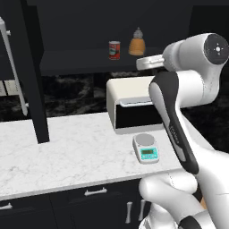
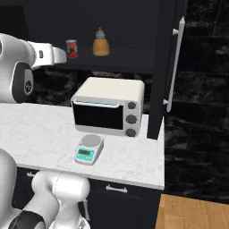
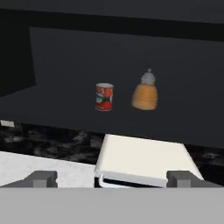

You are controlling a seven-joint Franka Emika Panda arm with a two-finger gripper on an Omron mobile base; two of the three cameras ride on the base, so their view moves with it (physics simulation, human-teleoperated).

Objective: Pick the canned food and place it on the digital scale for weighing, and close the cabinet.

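The canned food (image 1: 114, 50) (image 2: 71, 48) (image 3: 104, 97), a small red tin, stands upright on the shelf of the open dark cabinet (image 1: 80, 60). Both cabinet doors are swung out, the left one (image 1: 33, 71) and the right one (image 2: 167, 67), each with a long silver bar handle. The digital scale (image 1: 146, 148) (image 2: 89, 149) lies on the white counter in front of the toaster oven with its round plate bare. My gripper (image 3: 113, 179) is open, its fingertips wide apart with nothing between them. It hangs short of the shelf, above the toaster oven, pointing at the tin.
An orange bottle (image 1: 137, 44) (image 2: 101, 44) (image 3: 145, 92) with a grey cap stands just right of the tin on the same shelf. A cream toaster oven (image 1: 132, 107) (image 2: 109, 107) (image 3: 140, 159) sits under the shelf. The marble counter (image 1: 67, 152) (image 2: 40, 129) stretches to the left.
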